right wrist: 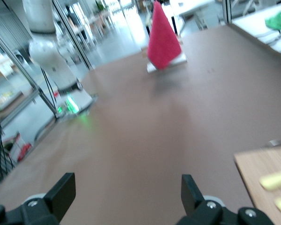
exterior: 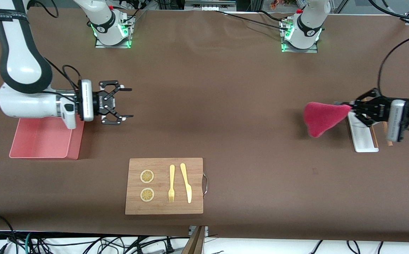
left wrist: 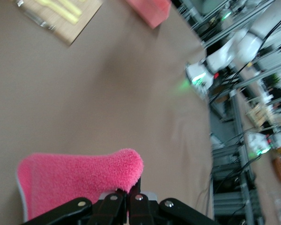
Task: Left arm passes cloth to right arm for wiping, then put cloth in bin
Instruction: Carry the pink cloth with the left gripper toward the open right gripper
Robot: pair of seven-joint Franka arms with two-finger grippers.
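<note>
The crimson-pink cloth [exterior: 320, 118] hangs from my left gripper [exterior: 349, 108], which is shut on one corner and holds it in the air next to the small white tray, at the left arm's end of the table. In the left wrist view the cloth [left wrist: 75, 180] spreads out from the closed fingers [left wrist: 114, 206]. My right gripper [exterior: 128, 102] is open and empty, held above the table beside the light pink bin [exterior: 43, 139] at the right arm's end. The right wrist view shows its spread fingers [right wrist: 61, 190] and the cloth [right wrist: 163, 40] in the distance.
A wooden cutting board [exterior: 164, 186] with two lemon slices, a yellow fork and a yellow knife lies near the front camera. A small white tray [exterior: 361, 135] lies under the left arm's wrist. Both arm bases stand at the table's farthest edge.
</note>
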